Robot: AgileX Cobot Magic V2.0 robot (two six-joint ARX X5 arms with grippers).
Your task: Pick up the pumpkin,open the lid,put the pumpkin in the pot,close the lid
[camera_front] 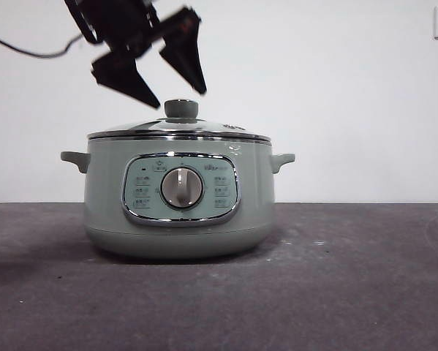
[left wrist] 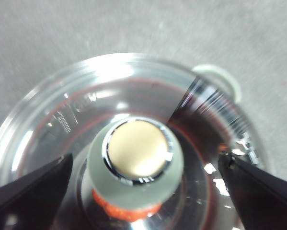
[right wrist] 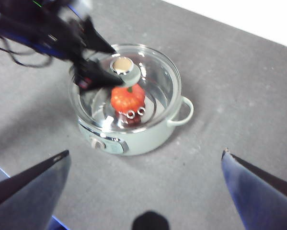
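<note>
The sage-green pot (camera_front: 105, 212) stands on the dark table with the glass lid (camera_front: 204, 130) resting on it. The orange pumpkin (right wrist: 127, 98) sits inside the pot, seen through the lid in the right wrist view and under the knob in the left wrist view (left wrist: 126, 212). My left gripper (camera_front: 179, 98) is open just above the lid's knob (camera_front: 180, 110), one jaw on each side, not touching it. In the left wrist view (left wrist: 145, 157) the knob (left wrist: 136, 153) lies between the jaws. My right gripper (right wrist: 145, 153) is open and empty, high and well away from the pot (right wrist: 148, 139).
The pot has two small side handles (camera_front: 283, 159) and a control panel with a silver dial (camera_front: 182, 188) facing the front camera. A black cable (camera_front: 28, 50) hangs behind the left arm. A white wall stands behind the table.
</note>
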